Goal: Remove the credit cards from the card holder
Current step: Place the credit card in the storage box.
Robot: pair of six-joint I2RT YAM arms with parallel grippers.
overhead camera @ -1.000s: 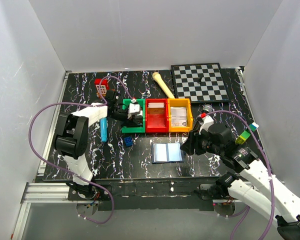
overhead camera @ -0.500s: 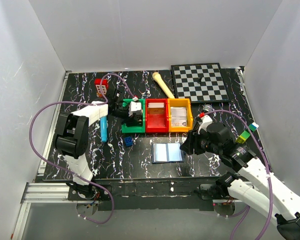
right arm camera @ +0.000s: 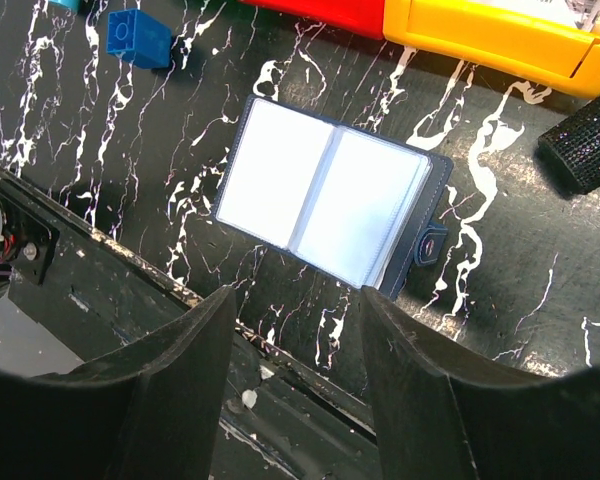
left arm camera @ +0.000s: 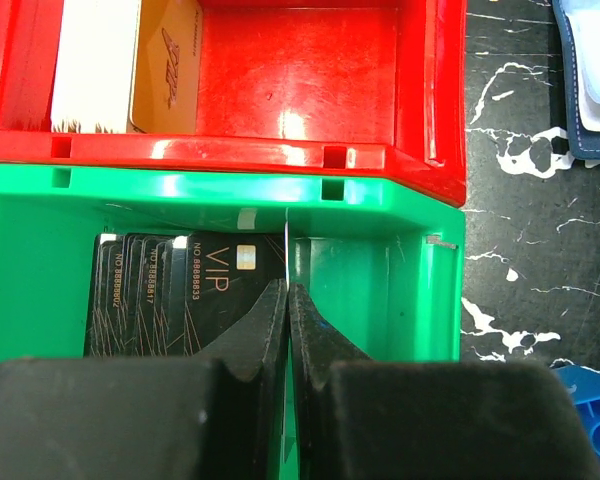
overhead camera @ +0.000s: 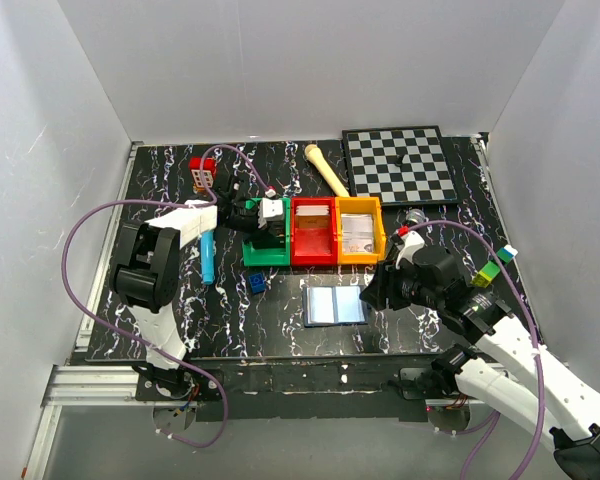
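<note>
Just ahead of the right end effector (right arm camera: 298, 310), the card holder (right arm camera: 325, 195) lies open and flat on the black marbled surface (right arm camera: 130, 150), its two pale panels facing up and its navy edge and tab showing on one side. This end effector hangs above the surface with its jaws wide apart, gripping nothing and not touching the holder. Beyond the holder from it sit a yellow bin (right arm camera: 480, 40) and a small blue cube (right arm camera: 140, 38). The left end effector (left arm camera: 287, 290) is well apart from the holder, poised over a green bin (left arm camera: 380, 300) with its jaws pressed together. Below its fingertips a fanned stack of black VIP cards (left arm camera: 180, 295) rests in that bin. Whether anything thin is pinched between the jaws cannot be told. Just past the green bin from these fingertips, a red bin (left arm camera: 300, 70) holds a pale card stack (left arm camera: 95, 65) with a gold card (left arm camera: 165, 70) beside it.
</note>
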